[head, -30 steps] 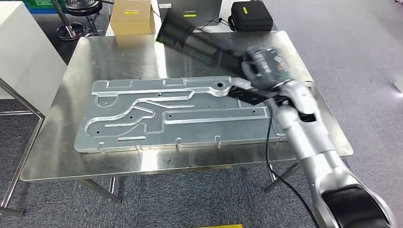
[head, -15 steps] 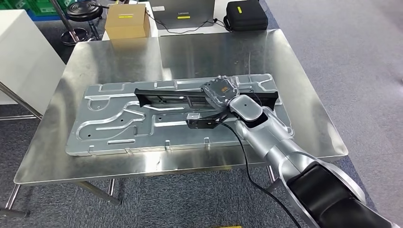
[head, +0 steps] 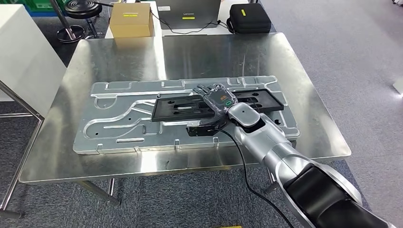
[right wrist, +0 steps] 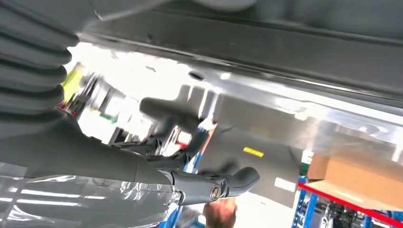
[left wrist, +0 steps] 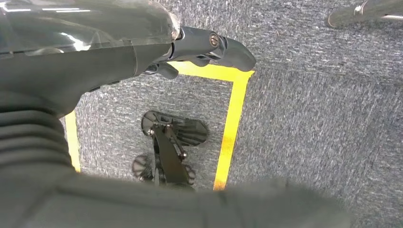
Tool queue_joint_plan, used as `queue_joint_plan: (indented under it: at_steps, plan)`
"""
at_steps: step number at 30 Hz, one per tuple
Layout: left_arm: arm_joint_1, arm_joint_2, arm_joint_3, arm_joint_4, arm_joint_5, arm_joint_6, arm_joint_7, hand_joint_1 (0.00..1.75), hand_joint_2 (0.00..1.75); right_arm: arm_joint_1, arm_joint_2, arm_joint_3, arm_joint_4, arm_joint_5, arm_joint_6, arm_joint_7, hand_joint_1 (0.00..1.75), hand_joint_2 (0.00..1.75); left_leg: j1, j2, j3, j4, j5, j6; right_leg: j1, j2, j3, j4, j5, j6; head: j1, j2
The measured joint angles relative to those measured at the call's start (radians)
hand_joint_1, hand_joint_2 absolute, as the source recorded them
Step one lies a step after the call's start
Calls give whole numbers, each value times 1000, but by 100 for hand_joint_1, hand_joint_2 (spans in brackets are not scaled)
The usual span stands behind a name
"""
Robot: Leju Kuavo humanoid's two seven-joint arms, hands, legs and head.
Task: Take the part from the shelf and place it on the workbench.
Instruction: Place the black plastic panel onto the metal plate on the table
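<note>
Head view: black slotted part [head: 216,105] lies flat across the large grey metal plate [head: 119,118] at frame centre, on the steel bench [head: 190,52]. Right hand [head: 216,99] rests palm-down on the part's middle, fingers [head: 203,89] stretched flat and slightly spread; whether the thumb pinches the part's edge, cannot tell. Cardboard box [head: 131,20] and black case [head: 250,18] at upper frame. Left wrist view: left hand [left wrist: 95,47] over grey carpet, nothing in it, finger spread unclear.
</note>
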State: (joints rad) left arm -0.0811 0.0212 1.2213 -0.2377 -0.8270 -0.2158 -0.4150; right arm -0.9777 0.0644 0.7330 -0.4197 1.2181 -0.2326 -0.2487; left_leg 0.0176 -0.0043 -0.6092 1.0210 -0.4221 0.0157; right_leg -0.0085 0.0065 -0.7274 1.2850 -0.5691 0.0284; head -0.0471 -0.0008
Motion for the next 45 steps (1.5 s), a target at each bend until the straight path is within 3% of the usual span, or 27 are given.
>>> queue_joint_plan:
  at_steps: [1, 2, 4, 6, 8, 11, 12, 14, 16, 17, 18, 20, 22, 26, 28, 30, 31, 32, 33, 35, 37, 39, 41, 43, 45]
  plan:
    - [0, 0, 0, 0, 0, 0, 1, 0, 0, 6, 2, -13, 0, -36, 4, -23, 0, 0, 0, 0, 0, 0, 0, 0, 0, 0, -15, 28, -2, 0, 0, 0]
    - [-1, 0, 0, 0, 0, 0, 2, 0, 0, 10, 4, -29, -1, -75, 9, -49, 0, 0, 0, -1, 1, 0, -1, 0, -1, 0, -11, 16, 17, -1, 0, 0]
    - [-2, 0, 0, 0, 0, 1, 4, 0, 0, 14, 10, -69, -9, -158, 29, -104, 0, 0, 0, -2, 3, 0, -2, -3, 0, -1, 47, -110, 89, -10, 0, 0]
    - [-4, -1, 0, 1, 0, 1, 6, 0, 0, 15, 17, -112, -25, -253, 63, -168, 0, 0, -3, -2, 2, 1, -4, -10, 7, -3, 101, -228, 132, -22, 0, 0]
    - [-5, -2, 0, 1, 0, 0, 9, 0, 0, 22, 22, -163, -52, -366, 104, -244, 0, 0, -4, -2, 1, 0, -3, -21, 14, -3, 112, -257, 134, -30, 0, 0]
    - [-5, -2, 0, 2, 0, 0, 13, 0, 0, 53, 23, -257, -139, -561, 165, -353, 0, 0, -3, -1, -4, 15, -19, -36, 7, -4, 119, -271, 141, -45, -1, 0]
    - [-6, -2, 0, 2, 0, -1, 14, 0, 0, 66, 22, -286, -178, -623, 181, -380, 0, 0, -3, -1, -18, 49, -42, -40, 4, -5, 122, -276, 143, -50, -2, 0]
    - [-6, 0, 1, 2, 3, -3, 15, 0, 0, 101, 15, -337, -271, -741, 190, -417, 0, 0, -1, -1, -73, 173, -106, -43, 4, -6, 124, -277, 143, -55, -3, 0]
    - [-4, 0, 3, 2, 9, -6, 15, 0, 0, 167, -10, -385, -403, -864, 156, -438, 0, 0, -1, 0, -119, 272, -135, -46, 6, -8, 125, -276, 141, -56, -2, 0]
    - [-2, 0, 6, 2, 12, -6, 15, 0, 0, 205, -26, -407, -480, -918, 131, -443, 0, 0, -1, 0, -119, 270, -121, -48, 6, -10, 127, -275, 139, -55, -2, 0]
    - [0, 0, 9, 2, 16, -7, 13, 0, 0, 243, -44, -429, -557, -956, 101, -446, 0, 0, 0, 0, -100, 230, -91, -48, 5, -10, 128, -273, 136, -53, -2, 0]
    - [4, 0, 17, 2, 26, -9, 3, 0, 0, 319, -79, -477, -711, -980, 10, -449, 0, 0, 1, -1, -35, 97, -31, -45, 5, -8, 129, -265, 128, -45, -2, 0]
    - [6, 0, 27, 2, 40, -11, -5, 0, 0, 404, -115, -534, -858, -961, -102, -453, 0, 0, 0, -2, 4, 19, -15, -36, 8, -7, 127, -259, 122, -35, -1, 0]
    - [12, -8, 50, 2, 64, -6, -4, 0, 0, 615, -199, -658, -1052, -893, -275, -456, 0, 0, 0, -5, 17, 2, -16, -7, 6, -8, 132, -249, 104, -12, 2, 0]
    - [18, -15, 63, 2, 71, -5, -2, 0, 0, 736, -237, -727, -1096, -861, -335, -455, 0, 0, 2, -5, 20, -5, -11, 3, 3, -6, 103, -172, 46, 0, 4, 0]
    - [23, -21, 74, 2, 76, -4, -1, 0, 0, 853, -251, -802, -1107, -803, -359, -453, 0, 0, 1, -5, 16, -5, -9, 6, 1, -6, 50, -52, -20, 7, 5, 0]
    - [25, -24, 79, 2, 77, -2, 0, 0, 0, 910, -251, -842, -1104, -760, -361, -450, 0, 0, 0, -5, 14, -4, -9, 7, 0, -6, 35, -13, -35, 9, 5, 0]
    - [27, -27, 84, 2, 78, 1, 2, 0, 0, 961, -247, -885, -1095, -709, -360, -447, 0, 0, -1, -5, 11, -4, -8, 8, -1, -6, 36, -8, -30, 9, 5, 0]
    - [28, -29, 89, 2, 79, 3, 3, 0, 0, 1003, -241, -928, -1081, -658, -360, -443, 0, 0, -2, -5, 9, -3, -7, 8, -2, -6, 57, -40, -10, 8, 6, 0]
    - [28, -35, 95, 2, 77, 7, 7, 0, 0, 1057, -226, -1010, -1051, -569, -359, -440, 0, 0, -5, -3, 6, -2, -3, 5, -3, -7, 138, -175, 43, 2, 5, 0]
    - [26, -39, 98, 2, 74, 9, 9, 0, 0, 1085, -204, -1087, -1008, -463, -358, -441, 0, 0, -7, -2, 7, -2, 1, -4, 2, -7, 189, -266, 74, -8, 5, 0]
    - [24, -41, 99, 2, 70, 6, 9, 0, 0, 1096, -176, -1179, -925, -322, -359, -441, 0, 0, -7, -1, 8, -6, 8, -16, 9, -6, 190, -278, 87, -20, 5, 0]
    - [25, -42, 101, 2, 66, -1, 8, 0, 0, 1095, -150, -1276, -820, -214, -368, -441, 0, 0, -7, -1, 2, 1, -1, -27, 5, -9, 181, -283, 102, -34, 5, 0]
    - [27, -43, 102, 2, 64, -6, 8, 0, 0, 1085, -136, -1364, -702, -138, -399, -436, 0, 0, -7, -1, -24, 70, -72, -32, 0, -12, 165, -288, 120, -47, 3, 0]
    - [27, -43, 105, 2, 62, -8, 8, 0, 0, 1075, -131, -1446, -574, -58, -435, -420, 0, 0, -6, 0, -57, 196, -169, -35, 2, -14, 142, -286, 135, -53, 0, 0]
